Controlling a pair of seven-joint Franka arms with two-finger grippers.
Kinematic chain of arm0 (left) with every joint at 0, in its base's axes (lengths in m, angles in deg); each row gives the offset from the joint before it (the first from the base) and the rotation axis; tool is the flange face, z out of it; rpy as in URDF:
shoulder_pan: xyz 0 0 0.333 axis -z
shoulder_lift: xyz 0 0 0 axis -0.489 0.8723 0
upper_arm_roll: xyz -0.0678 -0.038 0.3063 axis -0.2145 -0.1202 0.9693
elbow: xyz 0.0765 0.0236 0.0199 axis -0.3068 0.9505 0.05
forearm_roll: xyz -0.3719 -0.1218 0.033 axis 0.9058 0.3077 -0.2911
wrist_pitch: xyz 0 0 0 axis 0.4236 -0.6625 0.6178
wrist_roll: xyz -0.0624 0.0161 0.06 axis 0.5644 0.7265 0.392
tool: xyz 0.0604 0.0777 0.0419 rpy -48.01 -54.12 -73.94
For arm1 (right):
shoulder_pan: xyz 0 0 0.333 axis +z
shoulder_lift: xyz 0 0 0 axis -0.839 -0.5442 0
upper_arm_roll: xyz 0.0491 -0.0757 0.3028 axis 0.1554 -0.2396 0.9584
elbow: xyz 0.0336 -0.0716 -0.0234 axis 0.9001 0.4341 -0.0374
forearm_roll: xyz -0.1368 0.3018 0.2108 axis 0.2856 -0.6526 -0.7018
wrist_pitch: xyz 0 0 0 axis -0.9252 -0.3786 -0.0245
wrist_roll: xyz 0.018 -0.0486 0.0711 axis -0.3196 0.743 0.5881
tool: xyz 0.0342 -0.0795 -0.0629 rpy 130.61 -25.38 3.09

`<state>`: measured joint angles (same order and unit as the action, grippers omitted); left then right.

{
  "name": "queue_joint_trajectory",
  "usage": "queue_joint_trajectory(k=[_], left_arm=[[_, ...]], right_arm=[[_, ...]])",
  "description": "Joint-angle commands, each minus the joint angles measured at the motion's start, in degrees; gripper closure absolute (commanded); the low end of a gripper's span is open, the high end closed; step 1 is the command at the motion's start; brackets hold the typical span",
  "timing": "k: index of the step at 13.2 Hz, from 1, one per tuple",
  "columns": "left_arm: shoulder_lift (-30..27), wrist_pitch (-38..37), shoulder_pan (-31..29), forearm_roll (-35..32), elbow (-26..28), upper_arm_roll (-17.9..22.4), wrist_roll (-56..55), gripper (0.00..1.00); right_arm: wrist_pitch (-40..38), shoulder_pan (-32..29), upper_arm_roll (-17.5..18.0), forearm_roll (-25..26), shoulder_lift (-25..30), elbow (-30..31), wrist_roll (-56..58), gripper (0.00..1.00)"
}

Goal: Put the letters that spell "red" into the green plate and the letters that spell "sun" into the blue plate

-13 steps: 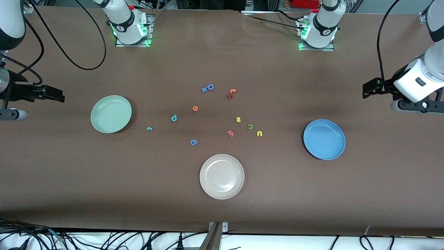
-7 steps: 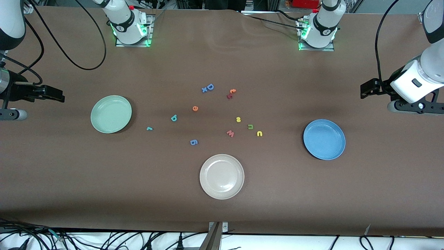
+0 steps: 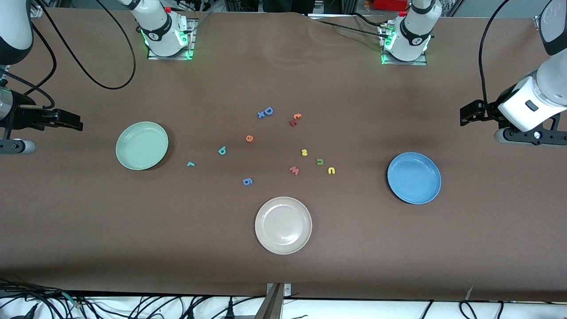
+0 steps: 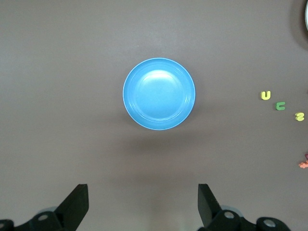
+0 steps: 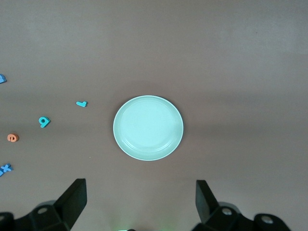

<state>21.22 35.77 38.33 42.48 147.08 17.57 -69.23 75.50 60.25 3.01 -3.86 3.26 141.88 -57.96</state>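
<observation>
Letters for "red" and "sun" lie loose mid-table between green plate and blue plate, none plated; likely light, stiff, thin, so pinch across edges. Left gripper over blue plate's end, right gripper over green plate's end, jaws apart, empty

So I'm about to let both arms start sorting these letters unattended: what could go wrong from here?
1. The yellow "s", olive-green u/n letter and yellow u/n letter lie close beside the pinkish-red "w"; the open left gripper might nudge or grab the wrong one.
2. The small teal "r" is tiny and flat, so the open right gripper may miss it.
3. The beige-white round plate could be mistaken for a target.
</observation>
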Motion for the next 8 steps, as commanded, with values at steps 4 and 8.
queue_joint_trajectory(k=[4, 8], left_arm=[[0.3, -0.9, 0.2, 1.2, -1.1, 0.3, 0.9, 0.00], [0.3, -1.0, 0.2, 1.2, -1.1, 0.3, 0.9, 0.00]], right_arm=[[0.0, -0.9, 0.4, -1.0, 0.3, -1.1, -0.6, 0.00], [0.4, 1.8, 0.6, -0.3, -0.8, -1.0, -1.7, 0.00]])
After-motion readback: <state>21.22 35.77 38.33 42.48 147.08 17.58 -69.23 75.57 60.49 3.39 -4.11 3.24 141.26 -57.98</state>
